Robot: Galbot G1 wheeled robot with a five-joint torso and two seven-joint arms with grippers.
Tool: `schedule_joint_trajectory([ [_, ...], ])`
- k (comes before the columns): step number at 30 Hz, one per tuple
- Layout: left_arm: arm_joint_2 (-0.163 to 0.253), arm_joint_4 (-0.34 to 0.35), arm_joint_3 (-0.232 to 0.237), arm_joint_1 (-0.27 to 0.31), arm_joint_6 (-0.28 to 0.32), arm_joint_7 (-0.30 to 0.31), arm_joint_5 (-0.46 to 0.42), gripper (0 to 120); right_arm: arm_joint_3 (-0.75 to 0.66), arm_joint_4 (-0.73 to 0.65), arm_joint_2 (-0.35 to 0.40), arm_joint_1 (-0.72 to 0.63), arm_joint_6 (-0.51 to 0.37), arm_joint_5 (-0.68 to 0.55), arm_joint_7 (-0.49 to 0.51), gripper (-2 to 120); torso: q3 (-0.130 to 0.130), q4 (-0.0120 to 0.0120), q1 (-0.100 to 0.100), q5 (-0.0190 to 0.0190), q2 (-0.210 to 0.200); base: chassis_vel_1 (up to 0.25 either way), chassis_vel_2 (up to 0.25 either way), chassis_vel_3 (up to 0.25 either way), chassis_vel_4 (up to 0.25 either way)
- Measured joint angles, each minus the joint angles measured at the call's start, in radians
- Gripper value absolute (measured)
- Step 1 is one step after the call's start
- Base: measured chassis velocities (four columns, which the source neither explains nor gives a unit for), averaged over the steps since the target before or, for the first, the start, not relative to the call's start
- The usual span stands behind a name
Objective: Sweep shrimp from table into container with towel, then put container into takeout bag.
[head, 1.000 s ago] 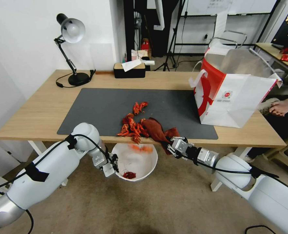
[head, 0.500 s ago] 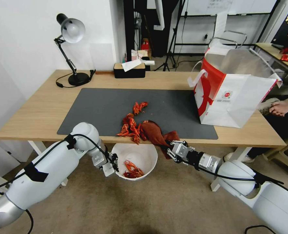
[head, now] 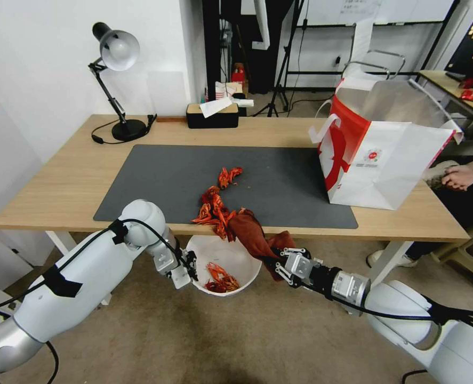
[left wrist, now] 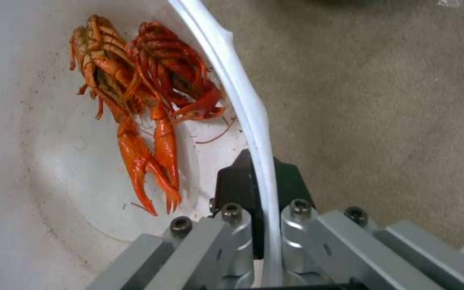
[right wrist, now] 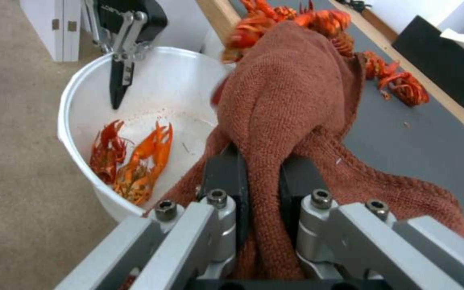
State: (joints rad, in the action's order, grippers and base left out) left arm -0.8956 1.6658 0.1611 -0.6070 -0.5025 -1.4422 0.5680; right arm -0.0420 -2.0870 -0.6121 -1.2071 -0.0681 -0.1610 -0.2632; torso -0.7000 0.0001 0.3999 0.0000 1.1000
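A pile of red-orange shrimp (head: 216, 209) lies on the dark mat at the table (head: 60, 181) front edge, with a few pieces (head: 229, 175) farther back. The rust-red towel (head: 251, 233) hangs over that edge beside the pile, and my right gripper (head: 285, 265) is shut on it in front of the table (right wrist: 262, 173). My left gripper (head: 187, 266) is shut on the rim of the white container (head: 247, 266), holding it under the edge (left wrist: 262, 181). Two shrimp (left wrist: 141, 104) lie inside the container (right wrist: 71, 104). The takeout bag (head: 380, 154) stands open at the table's right.
A grey mat (head: 161, 176) covers the table's middle. A desk lamp (head: 116, 53) and a black tissue box (head: 212, 114) stand along the far edge. A person's hand (head: 460, 177) rests just right of the bag. Carpet lies below the container.
My right gripper has pulled the towel toward me over the table edge. Shrimp that were falling a second ago now lie in the container. The left arm has barely shifted.
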Motion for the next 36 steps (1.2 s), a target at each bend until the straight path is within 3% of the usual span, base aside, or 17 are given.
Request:
schedule_joint_trajectory([
  [36, 0.004, -0.019, -0.008, -0.002, -0.005, 0.002, 0.001, 0, 0.008, -0.036, 0.033, -0.056, 0.006, -0.003, -0.024, 8, 0.0, -0.0001, 0.0, 0.0, 0.0, 0.0, 0.0, 0.0, 0.0],
])
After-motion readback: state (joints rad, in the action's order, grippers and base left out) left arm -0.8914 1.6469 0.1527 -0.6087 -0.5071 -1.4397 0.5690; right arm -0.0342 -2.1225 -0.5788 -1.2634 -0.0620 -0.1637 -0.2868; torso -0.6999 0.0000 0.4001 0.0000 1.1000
